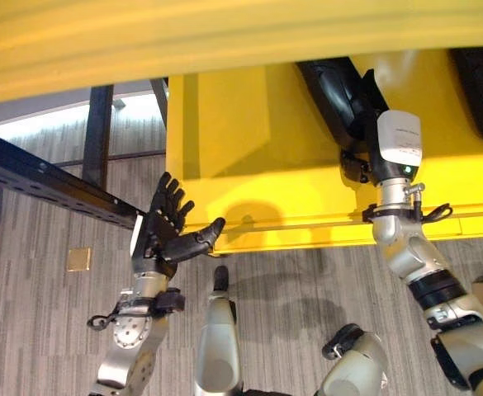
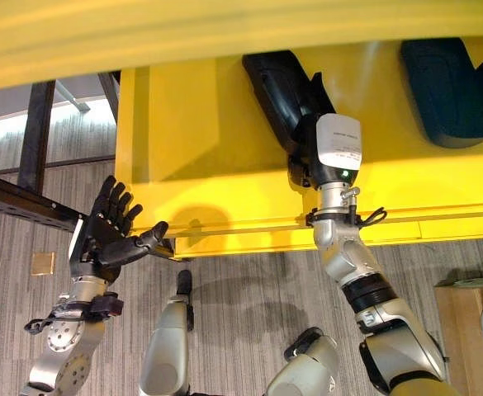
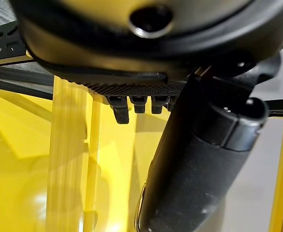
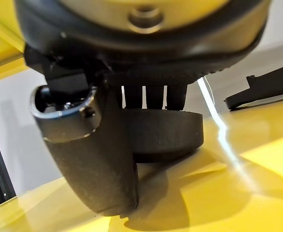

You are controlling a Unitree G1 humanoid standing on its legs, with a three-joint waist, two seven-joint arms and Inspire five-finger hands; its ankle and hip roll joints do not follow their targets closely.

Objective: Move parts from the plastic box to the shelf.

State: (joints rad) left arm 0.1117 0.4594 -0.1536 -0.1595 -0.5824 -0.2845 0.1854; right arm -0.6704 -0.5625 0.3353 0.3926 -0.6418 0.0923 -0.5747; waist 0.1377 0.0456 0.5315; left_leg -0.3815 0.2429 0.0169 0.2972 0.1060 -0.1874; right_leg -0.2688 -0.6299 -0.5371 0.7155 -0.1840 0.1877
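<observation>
A long black part (image 2: 267,82) lies on the yellow shelf (image 2: 200,140). My right hand (image 2: 309,111) rests on its near end; in the right wrist view the part (image 4: 172,133) sits on the yellow surface between my thumb (image 4: 93,159) and my curled fingers. A second black part (image 2: 452,82) lies farther right on the same shelf, also seen in the right wrist view (image 4: 262,89). My left hand (image 1: 163,227) is raised off the shelf's front left corner, fingers spread and empty, with its thumb (image 3: 199,159) close in the left wrist view.
A yellow upper ledge (image 1: 224,33) spans the top of the view. A dark perforated metal beam (image 1: 43,181) runs in from the left toward the shelf corner. A small tan square (image 1: 79,259) lies on the grey floor. A wooden box edge (image 2: 464,313) stands at lower right.
</observation>
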